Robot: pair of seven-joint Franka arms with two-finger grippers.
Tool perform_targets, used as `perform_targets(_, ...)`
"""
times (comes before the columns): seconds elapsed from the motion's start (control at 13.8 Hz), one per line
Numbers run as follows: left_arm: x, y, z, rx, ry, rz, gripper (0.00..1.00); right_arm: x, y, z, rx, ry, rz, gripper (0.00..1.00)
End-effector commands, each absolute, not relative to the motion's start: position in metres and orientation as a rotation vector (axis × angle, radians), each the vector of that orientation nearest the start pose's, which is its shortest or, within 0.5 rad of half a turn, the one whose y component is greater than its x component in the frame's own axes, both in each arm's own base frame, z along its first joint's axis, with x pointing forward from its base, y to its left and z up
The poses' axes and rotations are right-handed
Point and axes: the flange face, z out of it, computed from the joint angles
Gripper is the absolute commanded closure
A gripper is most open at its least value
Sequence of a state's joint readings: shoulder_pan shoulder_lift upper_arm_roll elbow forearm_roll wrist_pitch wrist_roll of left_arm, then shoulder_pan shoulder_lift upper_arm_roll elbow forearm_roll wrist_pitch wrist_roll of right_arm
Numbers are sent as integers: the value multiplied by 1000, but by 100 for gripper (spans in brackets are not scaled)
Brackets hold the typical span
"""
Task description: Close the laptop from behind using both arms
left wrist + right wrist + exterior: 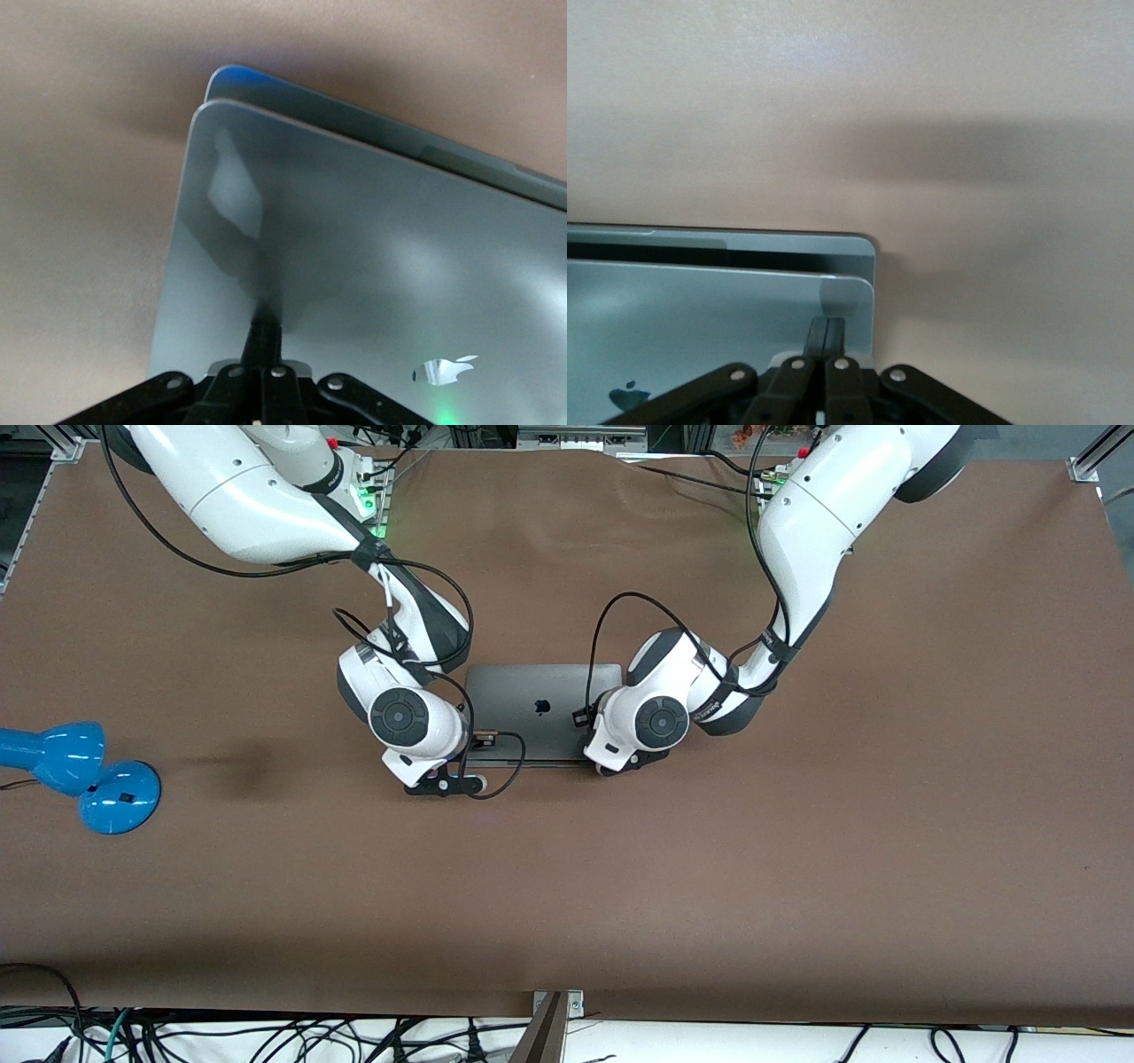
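Both wrists hide your laptop's (540,707) lid corners; right hand (826,335) and left hand (263,341) press closed fingers on the nearly shut lid.

No legible words or numbers. Only sign: dark apple logo (542,707) on laptop (532,731) lid, mid-table; small print on left arm's wrist unreadable.
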State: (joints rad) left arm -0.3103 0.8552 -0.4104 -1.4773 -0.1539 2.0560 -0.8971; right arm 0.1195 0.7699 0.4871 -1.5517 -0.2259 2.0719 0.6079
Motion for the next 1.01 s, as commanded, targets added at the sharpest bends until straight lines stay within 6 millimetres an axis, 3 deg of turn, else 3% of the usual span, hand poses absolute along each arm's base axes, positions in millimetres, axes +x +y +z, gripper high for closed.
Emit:
perform_targets(0.0, 555, -433, 177, -3154, -567, 735, 100, 604, 343, 206, -3073, -65, 311, 100)
perform_targets(0.22, 555, -432, 168, -3156, -566, 722, 100, 604, 348, 194, -3052, -62, 285, 100)
perform_targets(0.43, 556, -433, 165, -3163, -573, 712, 100, 611, 346, 201, -3045, -67, 264, 100)
perform_targets(0.51, 556, -432, 165, -3163, -571, 710, 100, 614, 345, 205, -3040, -58, 255, 88)
perform_targets(0.58, 558, -432, 168, -3166, -573, 707, 71, 618, 344, 213, -3035, -42, 239, 36)
perform_targets(0.65, 562, -429, 174, -3172, -580, 694, 4, 623, 343, 221, -3035, -41, 217, 0)
perform_targets(0.79, 572, -419, 197, -3183, -591, 663, 0, 627, 336, 239, -3044, -37, 199, 0)
perform_targets(0.94, 577, -404, 238, -3145, -566, 655, 0, 631, 319, 259, -3071, -18, 228, 0)
